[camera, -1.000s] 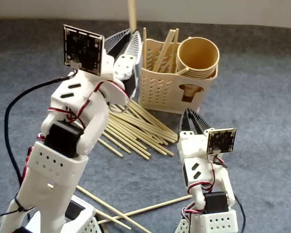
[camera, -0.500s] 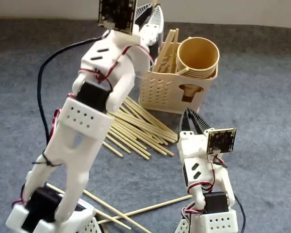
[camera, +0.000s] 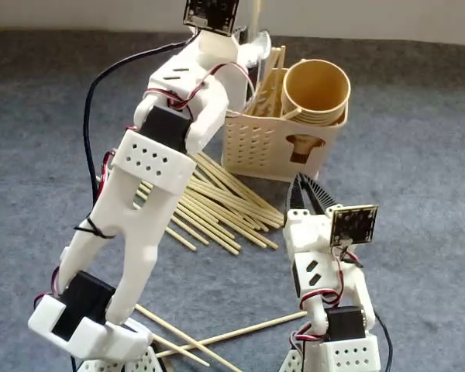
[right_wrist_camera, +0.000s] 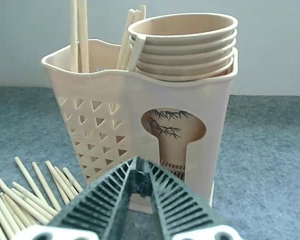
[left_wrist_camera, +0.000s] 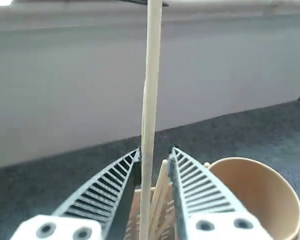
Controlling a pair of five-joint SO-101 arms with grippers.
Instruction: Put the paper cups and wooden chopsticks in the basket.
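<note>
Chopstick (left_wrist_camera: 149,90) standing bolt upright in the left gripper (left_wrist_camera: 155,149), folks, and look at those jaws: parted just a crack, one fingertip (left_wrist_camera: 136,154) against the wood and a sliver of daylight on the other side. It's cradled, not clamped! From the high view, the left gripper (camera: 254,40) hangs right over the basket (camera: 256,147), above its 11 o'clock corner.

Inside, the paper cups (camera: 316,91) sit nested together in the 3 o'clock half. Several chopsticks (camera: 271,70) lean in the 9 o'clock half.

Down at the basket's 6 o'clock, the right gripper (camera: 306,190) points at the basket wall, its tip just beside it. Its jaws are pressed together with nothing between them.

Out at the basket's 7 o'clock, a big pile of chopsticks (camera: 217,205) lies fanned across the grey mat (camera: 418,178). At the table's 6 o'clock edge, a few stray sticks (camera: 232,335) lie crossed between the two arm bases.
</note>
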